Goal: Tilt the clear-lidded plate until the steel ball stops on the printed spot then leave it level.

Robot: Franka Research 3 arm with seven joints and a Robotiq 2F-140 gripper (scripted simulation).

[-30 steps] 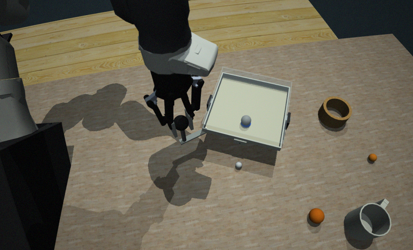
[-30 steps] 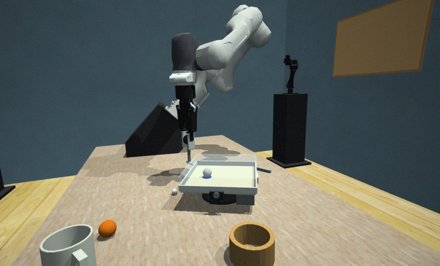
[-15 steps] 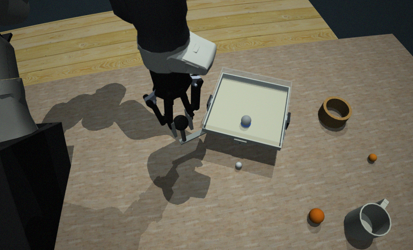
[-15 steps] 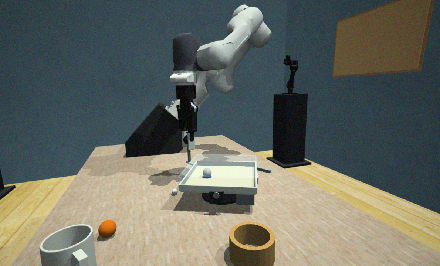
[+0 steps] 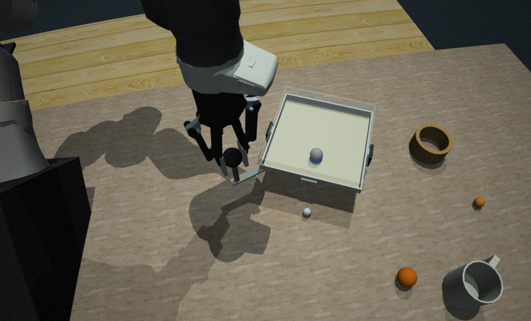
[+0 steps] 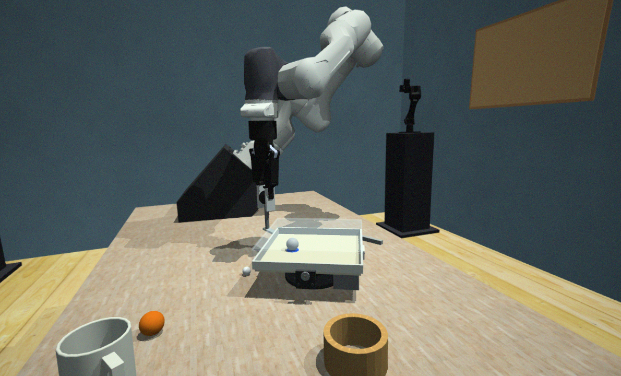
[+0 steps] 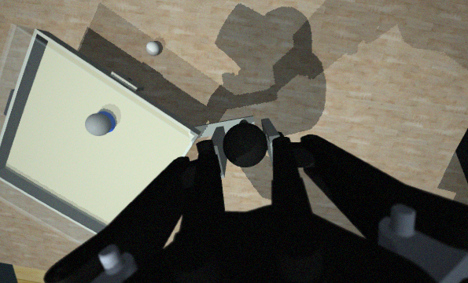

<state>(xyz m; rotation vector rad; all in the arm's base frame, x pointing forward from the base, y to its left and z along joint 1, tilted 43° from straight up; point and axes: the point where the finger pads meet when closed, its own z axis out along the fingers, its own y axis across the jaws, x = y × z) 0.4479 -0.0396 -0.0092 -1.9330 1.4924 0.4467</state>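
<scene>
The square cream plate [image 5: 317,142] with a clear lid stands on a pivot base in the middle of the table and looks about level in the exterior view [image 6: 310,250]. The steel ball [image 5: 316,154] rests over the blue printed spot [image 5: 316,160]; it also shows in the wrist view [image 7: 98,123]. A black knob [image 5: 232,156] on a grey stalk rises from a lever arm at the plate's near-left corner. My gripper [image 5: 231,161] is shut on this knob [image 7: 245,145].
A small white ball [image 5: 307,212] lies on the table just in front of the plate, apart from it. A wooden ring [image 5: 430,143], two orange balls [image 5: 406,276] [image 5: 478,202] and a grey mug [image 5: 477,283] lie to the right.
</scene>
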